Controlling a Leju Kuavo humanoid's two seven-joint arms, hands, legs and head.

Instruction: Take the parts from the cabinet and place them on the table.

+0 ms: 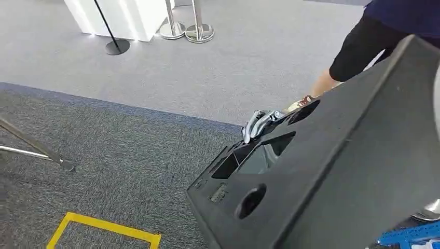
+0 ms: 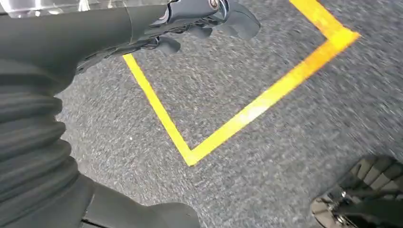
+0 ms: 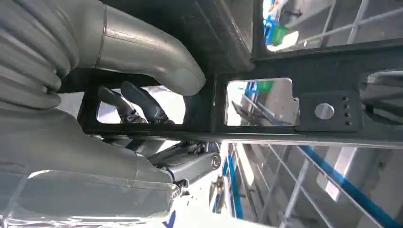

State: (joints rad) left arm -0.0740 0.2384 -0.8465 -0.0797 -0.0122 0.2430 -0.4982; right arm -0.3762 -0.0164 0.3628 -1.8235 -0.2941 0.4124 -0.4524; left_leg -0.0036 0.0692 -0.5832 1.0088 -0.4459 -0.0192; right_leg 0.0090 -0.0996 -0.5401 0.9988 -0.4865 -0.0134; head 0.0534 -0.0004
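Head view: large black moulded plastic part (image 1: pixel 332 171), box-like, with rectangular cut-outs and round holes along its upper face, held off the floor. Long axis runs diagonally, from the lower middle of the frame up toward the upper right; the near end points at the yellow tape floor marking (image 1: pixel 104 228).

Right hand (image 3: pixel 142 109): right wrist view shows the thick grey thumb over the outer face of the part's black frame bar and the dark fingers (image 3: pixel 138 102) through a rectangular opening, wrapped round the bar. Hand is clenched on the part. In the head view, silver-grey fingers (image 1: pixel 258 123) hook over the part's upper edge beside a cut-out.

Left hand (image 2: pixel 199 21): hangs above the dark grey carpet (image 2: pixel 266 190), over one corner of the yellow tape marking (image 2: pixel 228 126). Fingers curled inward; nothing seen in them.

Part sits directly against the right hand, well apart from the left.

Person in dark top and black shorts (image 1: pixel 358 46) stands behind the part's far end. Chrome stanchion bases (image 1: pixel 187 30) stand on the pale grey carpet beyond.
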